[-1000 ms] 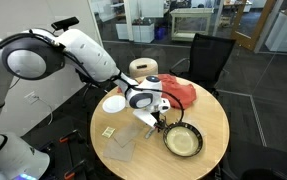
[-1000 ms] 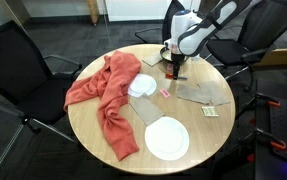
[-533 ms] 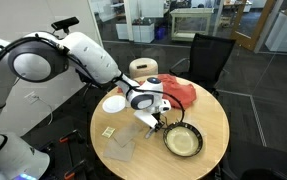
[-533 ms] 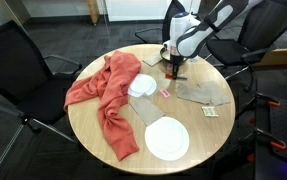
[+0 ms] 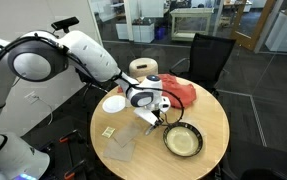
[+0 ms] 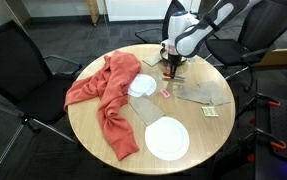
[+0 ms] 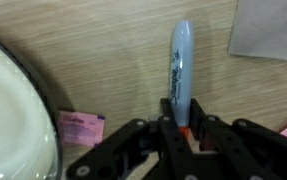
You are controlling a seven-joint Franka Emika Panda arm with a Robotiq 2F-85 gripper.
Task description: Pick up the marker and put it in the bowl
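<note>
The fingers (image 7: 169, 135) are closed on the grey barrel of the marker (image 7: 180, 70), one pad on each side of it. The pen's whitish rear end sticks out far beyond the tips of the gripper (image 7: 183, 135). Whether the marker rests on the wood or hangs just above it cannot be told from the wrist view.

To the left in the wrist view lies the bowl (image 7: 8, 110), dark at the rim and pale inside, apart from the marker. Between them, nearer the gripper, is a pink packet (image 7: 78, 128). A grey sheet (image 7: 268, 30) lies to the far right.

In an exterior view the gripper (image 5: 159, 118) points down at the round wooden table (image 5: 208, 115), just beside the bowl (image 5: 183, 141) (which holds nothing). A red cloth (image 5: 175, 90) is bunched at the far side and a white plate (image 5: 113, 102) sits to the left.

In an exterior view the gripper (image 6: 173, 68) stands at the far side of the table (image 6: 213, 135), with the red cloth (image 6: 103, 95) spread on the left and a white plate (image 6: 167, 138) at the near edge.
</note>
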